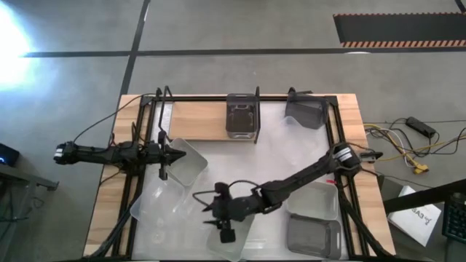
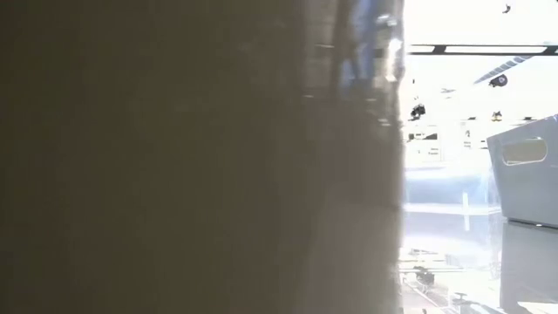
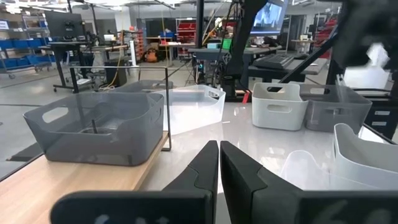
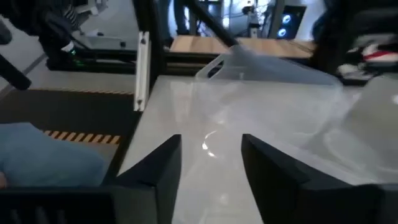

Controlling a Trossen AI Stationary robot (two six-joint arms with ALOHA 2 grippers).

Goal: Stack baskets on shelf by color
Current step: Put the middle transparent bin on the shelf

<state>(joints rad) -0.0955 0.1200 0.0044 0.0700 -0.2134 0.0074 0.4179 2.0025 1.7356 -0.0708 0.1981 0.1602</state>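
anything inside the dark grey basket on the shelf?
The dark grey translucent plastic basket on the light wooden shelf plank looks empty: the left wrist view shows only its bare floor through the wall. No other basket is nested in it.

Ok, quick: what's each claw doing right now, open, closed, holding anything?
Left claw: closed, holding nothing, above the table near the shelf.
Right claw: open, holding nothing, over a clear basket at the table's front edge.

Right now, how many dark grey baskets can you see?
3. One dark basket stands on the shelf at the back; another sits at the table's back right corner; the third dark basket sits at the table's front right corner, beside a white basket. Nested ones may be hidden.
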